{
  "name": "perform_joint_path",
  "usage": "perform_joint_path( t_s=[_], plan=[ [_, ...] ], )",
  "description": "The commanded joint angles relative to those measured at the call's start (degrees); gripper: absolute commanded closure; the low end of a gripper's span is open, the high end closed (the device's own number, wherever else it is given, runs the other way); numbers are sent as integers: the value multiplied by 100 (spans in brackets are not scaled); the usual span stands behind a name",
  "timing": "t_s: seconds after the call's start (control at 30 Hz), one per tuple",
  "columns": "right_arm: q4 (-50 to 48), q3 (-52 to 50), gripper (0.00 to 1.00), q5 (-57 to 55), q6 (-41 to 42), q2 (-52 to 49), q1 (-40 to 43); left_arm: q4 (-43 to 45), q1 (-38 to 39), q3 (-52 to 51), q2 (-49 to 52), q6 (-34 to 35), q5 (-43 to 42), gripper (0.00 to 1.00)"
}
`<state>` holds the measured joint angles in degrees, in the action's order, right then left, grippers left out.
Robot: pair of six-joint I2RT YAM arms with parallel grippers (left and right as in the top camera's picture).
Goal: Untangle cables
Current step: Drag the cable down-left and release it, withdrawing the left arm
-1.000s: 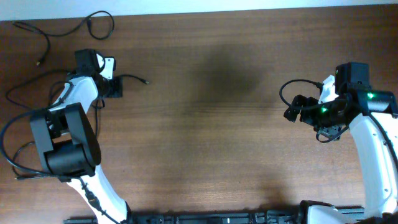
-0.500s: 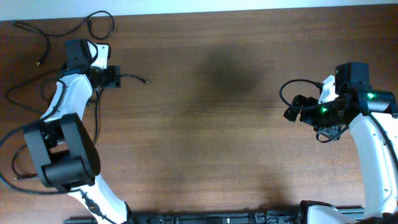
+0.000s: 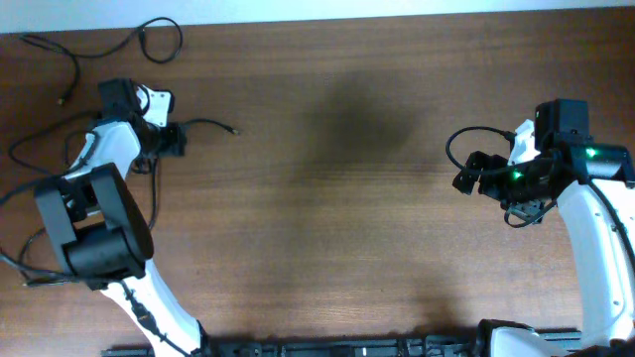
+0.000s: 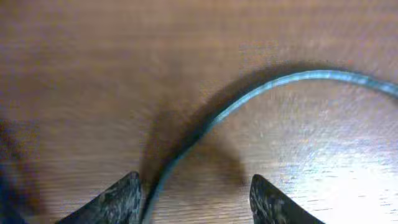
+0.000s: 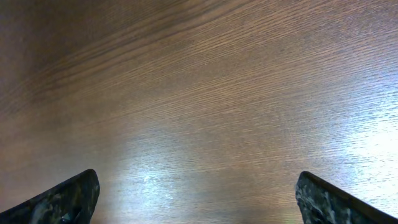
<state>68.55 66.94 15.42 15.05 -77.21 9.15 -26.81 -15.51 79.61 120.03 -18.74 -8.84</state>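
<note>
My left gripper [image 4: 199,190] is spread, with its 2 dark fingers [image 4: 121,200] a fair gap apart. It has hold of nothing. The thin cable [image 4: 236,103] lies on the table [image 3: 327,218] inside that gap, hugging the left-hand finger, then curving away from the left gripper in a smooth arc. Overhead, its small plug [image 3: 235,130] rests just beyond the left gripper, toward the table's middle. A second cable [image 3: 159,38] loops near the far edge, past the left gripper and apart from it. The right gripper [image 5: 199,199] sits well away from the left gripper, across the table. Its fingers are wide open over bare wood, holding nothing.

My worry is the off-centre line. If I close now, the cable may be nudged aside by the near finger, not pinched, and roll out. It is round, slick-looking and slender, so I judge it will slip easily. The arm's own black leads hang close behind the left gripper, and a sweep could snag them or drag the second cable into a fresh knot. Pulling by the free end could also whip the plug across the wood.

The table is dark brown with fine straight grain and a soft sheen. The fingertips look mottled and rough. The wrist picture is blurred, so I cannot tell whether the cable touches the finger.
</note>
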Motion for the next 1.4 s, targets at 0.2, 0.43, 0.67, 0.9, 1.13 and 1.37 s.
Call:
perform_joint_path(
  t_s=[0.2,0.43,0.67,0.9,1.13,1.37],
  plan=[
    [0,-17,2,-70,28,-9,24,-131,-4,57,181,595,-192,100],
    [0,-17,2,-70,28,-9,24,-531,-4,59,-1198,1843,-192,100],
    [0,-17,2,-70,28,-9,24,-1405,-94,59,-1932,4791,125,100],
    [0,-17,2,-70,28,-9,24,-2669,-697,59,-1945,7768,1054,100],
    [0,-17,2,-70,28,-9,24,-3051,-1576,59,-2568,8557,529,100],
    [0,-17,2,-70,28,-9,24,-3799,-2559,35,-2715,9785,920,100]
  ],
)
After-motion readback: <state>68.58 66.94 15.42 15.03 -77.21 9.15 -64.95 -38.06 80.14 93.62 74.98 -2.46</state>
